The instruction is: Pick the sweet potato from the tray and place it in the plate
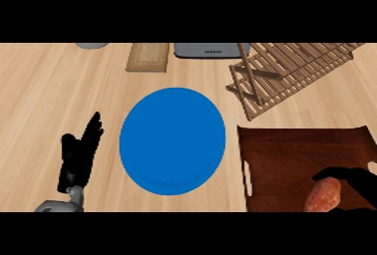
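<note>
An orange-red sweet potato [324, 195] lies at the near edge of the dark brown tray [302, 149] on the right. My right hand [359, 180] is curled over and beside it, fingers arching round its top and right side; most of the hand is cut off by the view's edge. A blue plate [173, 140] sits on the counter in the middle, just left of the tray, with nothing on it. My left hand [80, 154] rests open at the left of the plate, fingers straight and pointing up.
A wooden slatted rack [283, 69] stands at the back right, above the tray. Along the far edge are a tan board [149, 56], a grey device [208, 50] and part of a grey round object [92, 45].
</note>
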Controlling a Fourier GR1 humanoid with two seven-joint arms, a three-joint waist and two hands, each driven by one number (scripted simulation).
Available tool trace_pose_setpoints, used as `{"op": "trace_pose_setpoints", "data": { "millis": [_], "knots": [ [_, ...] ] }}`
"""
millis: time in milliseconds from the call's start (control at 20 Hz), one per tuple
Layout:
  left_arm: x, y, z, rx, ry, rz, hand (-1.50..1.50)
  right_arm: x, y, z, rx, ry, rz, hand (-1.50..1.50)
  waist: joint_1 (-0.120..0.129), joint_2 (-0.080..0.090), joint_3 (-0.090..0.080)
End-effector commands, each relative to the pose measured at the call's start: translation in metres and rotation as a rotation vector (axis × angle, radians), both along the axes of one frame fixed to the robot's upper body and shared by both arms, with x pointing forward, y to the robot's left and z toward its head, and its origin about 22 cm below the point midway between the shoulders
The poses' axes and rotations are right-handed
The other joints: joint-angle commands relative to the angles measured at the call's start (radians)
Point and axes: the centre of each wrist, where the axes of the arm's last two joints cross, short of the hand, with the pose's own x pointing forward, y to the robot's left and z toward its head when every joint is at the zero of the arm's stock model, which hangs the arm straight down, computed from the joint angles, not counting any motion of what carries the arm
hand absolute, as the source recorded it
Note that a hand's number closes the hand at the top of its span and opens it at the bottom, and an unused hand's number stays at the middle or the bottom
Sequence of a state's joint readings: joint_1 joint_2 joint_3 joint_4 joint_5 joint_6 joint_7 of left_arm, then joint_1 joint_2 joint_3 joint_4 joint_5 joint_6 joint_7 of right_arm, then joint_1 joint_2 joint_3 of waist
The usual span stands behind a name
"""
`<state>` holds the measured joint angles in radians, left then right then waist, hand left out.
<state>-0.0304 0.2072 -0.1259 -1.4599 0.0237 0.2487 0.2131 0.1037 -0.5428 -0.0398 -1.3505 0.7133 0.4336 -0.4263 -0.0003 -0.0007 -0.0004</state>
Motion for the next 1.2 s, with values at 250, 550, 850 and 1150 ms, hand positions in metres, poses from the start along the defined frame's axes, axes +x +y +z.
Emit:
{"op": "trace_pose_setpoints", "data": {
  "millis": [250,550,850,1150],
  "knots": [
    [0.007,-0.006,0.013,-0.004,-0.004,0.005,0.00,0.011,0.023,-0.014,-0.039,-0.117,0.007,1.50,0.001,0.000,0.001],
    [-0.007,-0.004,-0.004,-0.013,0.004,-0.002,0.00,0.021,0.074,-0.003,-0.036,-0.309,-0.207,1.50,-0.001,0.000,-0.001],
    [0.004,-0.012,0.010,0.004,-0.020,-0.064,0.00,0.059,0.203,0.016,0.005,-0.422,-0.314,1.50,0.082,0.004,-0.010],
    [0.006,-0.020,0.007,0.002,0.000,-0.097,0.00,0.076,0.262,0.066,-0.038,-0.628,-0.426,1.50,0.104,-0.005,-0.006]
  ]
}}
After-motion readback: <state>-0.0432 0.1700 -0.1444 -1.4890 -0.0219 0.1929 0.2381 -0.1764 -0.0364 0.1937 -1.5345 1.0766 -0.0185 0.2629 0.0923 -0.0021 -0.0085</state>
